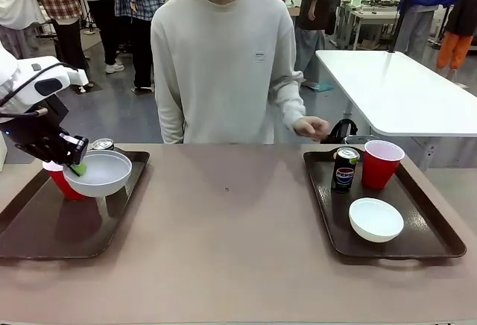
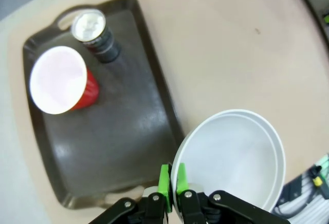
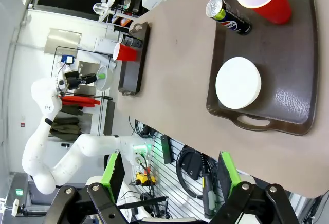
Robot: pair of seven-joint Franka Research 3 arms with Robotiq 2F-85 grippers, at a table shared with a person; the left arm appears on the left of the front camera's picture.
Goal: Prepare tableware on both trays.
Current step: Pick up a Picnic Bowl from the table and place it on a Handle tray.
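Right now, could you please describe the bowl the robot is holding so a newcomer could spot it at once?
Look to the brown tray on the robot's left side of the table. Above it, the left gripper pinches the rim of a white bowl, held up in the air, unlike the other bowl resting on the right tray.

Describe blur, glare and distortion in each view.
Front view: sharp, soft shadows under the small white round bowl. Left wrist view: motion-blurred, glare on the dark brown plastic tray. Right wrist view: wide-angle bend, scene rolled sideways, sheen on the other brown tray.
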